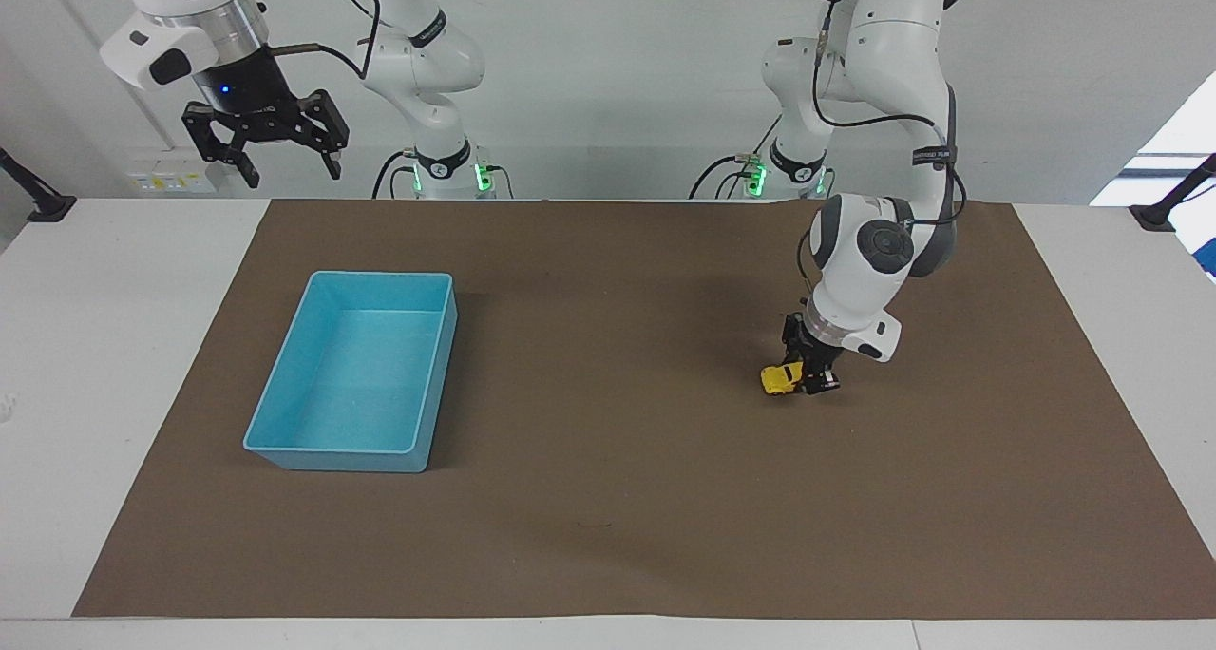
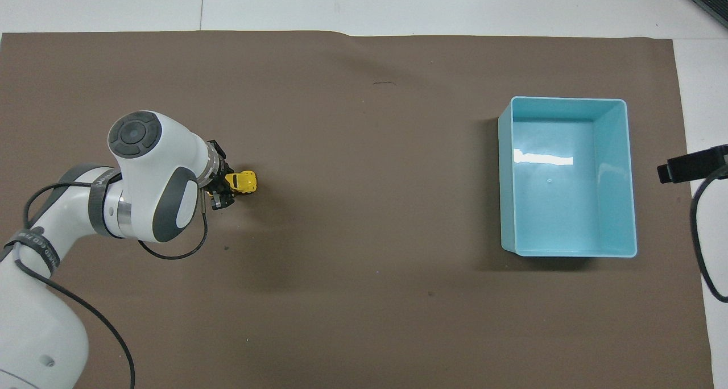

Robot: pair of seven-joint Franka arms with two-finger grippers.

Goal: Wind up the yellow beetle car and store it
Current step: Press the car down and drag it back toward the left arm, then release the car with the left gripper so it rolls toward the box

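Note:
The yellow beetle car (image 1: 782, 379) sits low on the brown mat (image 1: 608, 498) toward the left arm's end of the table; it also shows in the overhead view (image 2: 242, 181). My left gripper (image 1: 809, 380) is shut on the car's rear end, with the car's front sticking out toward the bin; the gripper also shows in the overhead view (image 2: 223, 191). My right gripper (image 1: 275, 161) is open and empty, raised high above the table's edge at the right arm's end, where that arm waits.
An empty light blue bin (image 1: 285, 384) stands on the mat toward the right arm's end; it also shows in the overhead view (image 2: 509, 173). Bare mat lies between the car and the bin.

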